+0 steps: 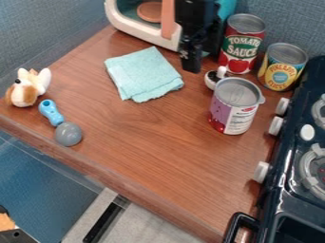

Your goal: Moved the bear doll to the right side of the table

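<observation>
Brown wood-grain counter (158,156), black toy stove (272,209) alongside, blue wall (47,28) behind.

Edges are cropping the arm (190,21), toy oven (136,34) and stove (285,159), while the purple-labelled can (234,108) is (annoyingly) partly hiding some little white-knobbed thing (213,79).

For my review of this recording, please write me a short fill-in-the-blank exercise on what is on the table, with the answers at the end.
1. The plush toy lies near a utensil with a grey head and a ____ handle.
2. The folded cloth lies to the ____ of the purple-labelled can, as seen in the picture.
3. Counting that one, the table holds ____ cans.
4. The black toy appliance with white knobs is a ____.

Missing words: blue; left; three; stove
</observation>
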Robot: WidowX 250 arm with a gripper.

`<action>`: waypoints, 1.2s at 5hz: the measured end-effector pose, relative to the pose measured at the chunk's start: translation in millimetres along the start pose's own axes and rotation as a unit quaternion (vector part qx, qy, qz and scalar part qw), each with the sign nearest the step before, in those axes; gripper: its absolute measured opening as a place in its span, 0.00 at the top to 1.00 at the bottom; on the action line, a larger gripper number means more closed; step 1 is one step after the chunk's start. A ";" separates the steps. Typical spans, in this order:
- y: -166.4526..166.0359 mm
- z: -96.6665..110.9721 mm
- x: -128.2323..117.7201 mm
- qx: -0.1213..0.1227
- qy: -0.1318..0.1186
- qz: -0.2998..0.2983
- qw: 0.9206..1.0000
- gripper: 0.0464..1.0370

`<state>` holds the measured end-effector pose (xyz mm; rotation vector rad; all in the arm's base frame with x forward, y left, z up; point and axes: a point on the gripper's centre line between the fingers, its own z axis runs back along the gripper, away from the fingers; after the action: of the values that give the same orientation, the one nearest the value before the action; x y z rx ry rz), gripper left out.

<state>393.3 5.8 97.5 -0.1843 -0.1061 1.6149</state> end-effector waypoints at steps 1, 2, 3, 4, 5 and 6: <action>23.6 19.0 26.7 -0.009 -0.014 0.031 0.999 0.04; 49.2 29.2 49.5 -0.005 -0.014 0.070 0.997 0.04; 82.6 30.0 80.7 0.001 -0.024 0.128 0.991 0.04; 104.4 23.5 98.4 0.008 -0.032 0.169 0.985 0.04; 118.4 16.2 126.8 -0.004 -0.051 0.236 0.970 0.04; 131.5 8.9 154.7 0.006 -0.067 0.289 0.955 0.04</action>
<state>255.7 153.5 74.1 -0.0980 -0.1560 2.2124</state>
